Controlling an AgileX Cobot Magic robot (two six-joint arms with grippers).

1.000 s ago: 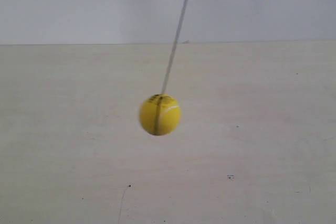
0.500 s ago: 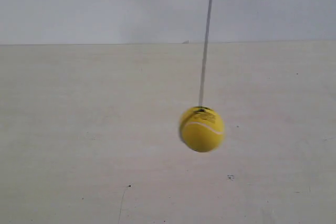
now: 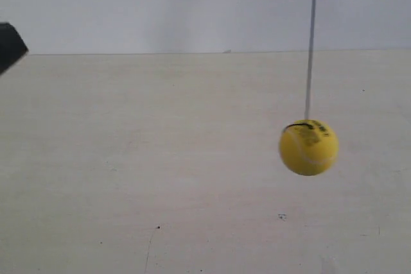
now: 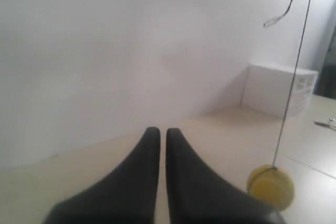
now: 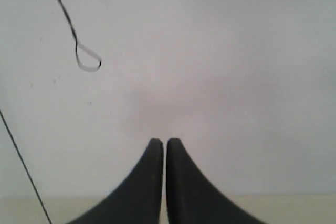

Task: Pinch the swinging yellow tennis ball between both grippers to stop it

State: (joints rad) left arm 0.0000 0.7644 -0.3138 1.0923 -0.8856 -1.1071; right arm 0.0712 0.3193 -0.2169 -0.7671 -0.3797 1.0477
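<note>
The yellow tennis ball (image 3: 308,147) hangs on a thin string (image 3: 311,43) over the pale table, right of centre in the exterior view. A black gripper tip (image 3: 9,44) pokes in at that view's left edge, far from the ball. In the left wrist view my left gripper (image 4: 158,131) is shut with nothing in it, and the ball (image 4: 270,186) hangs off to one side of its fingers, not touching. My right gripper (image 5: 158,142) is shut and empty, facing a white wall; only the string (image 5: 23,163) shows there, the ball is out of view.
A white box (image 4: 278,90) stands on the table by the wall in the left wrist view. A loose loop of black cord (image 5: 86,61) dangles against the wall. The pale table (image 3: 160,158) meets a white wall at the back.
The ball has swung from left of centre to the right of the exterior view. A black gripper tip has entered at that view's left edge.
</note>
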